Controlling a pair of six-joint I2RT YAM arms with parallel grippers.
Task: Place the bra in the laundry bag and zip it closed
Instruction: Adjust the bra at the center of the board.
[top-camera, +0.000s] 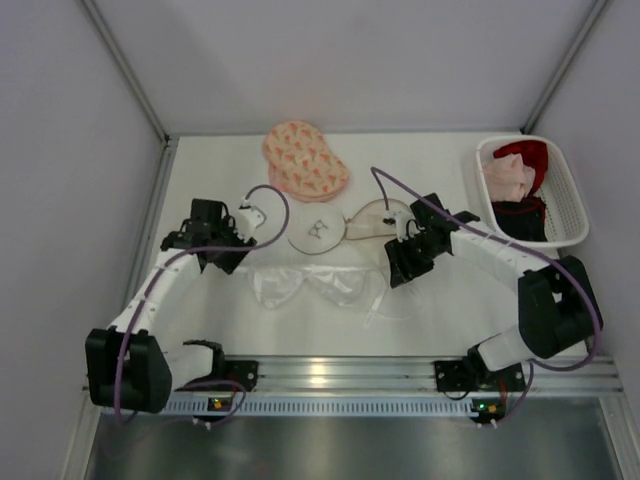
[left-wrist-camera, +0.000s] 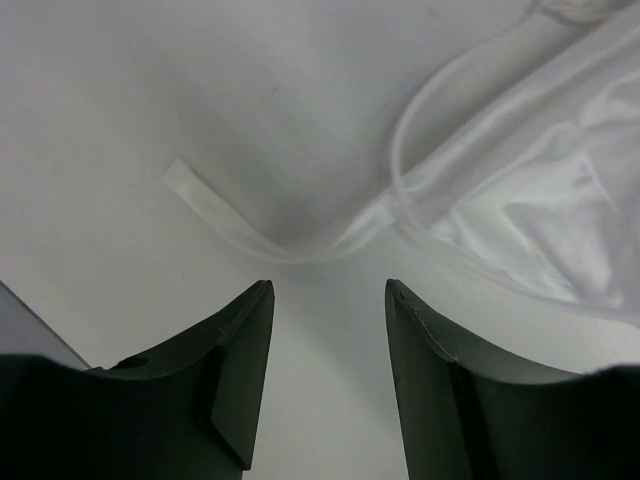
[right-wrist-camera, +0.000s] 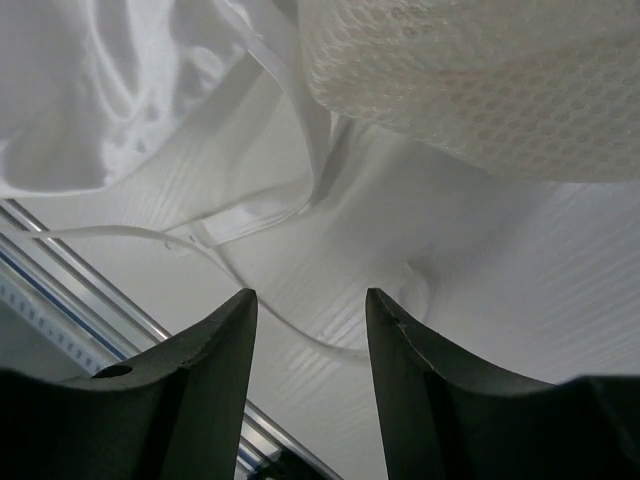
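Bra lay flat on the table, near centre, outside the mesh bag just beyond it. Left pincer and right pincer were both part-open and empty. Bagging and zipping were not yet done.

The right gripper pokes up from 6 o'clock. Its two dark fingers stand apart, and a thin clear strap runs across the white table between them. The white, shiny bra lies crumpled at 10 o'clock. One flat strap runs down from 12 o'clock to the middle and folds back toward 9 o'clock. The net laundry bag fills 1 o'clock, and its edge lies over the strap. A metal rail slants across at 8 o'clock.
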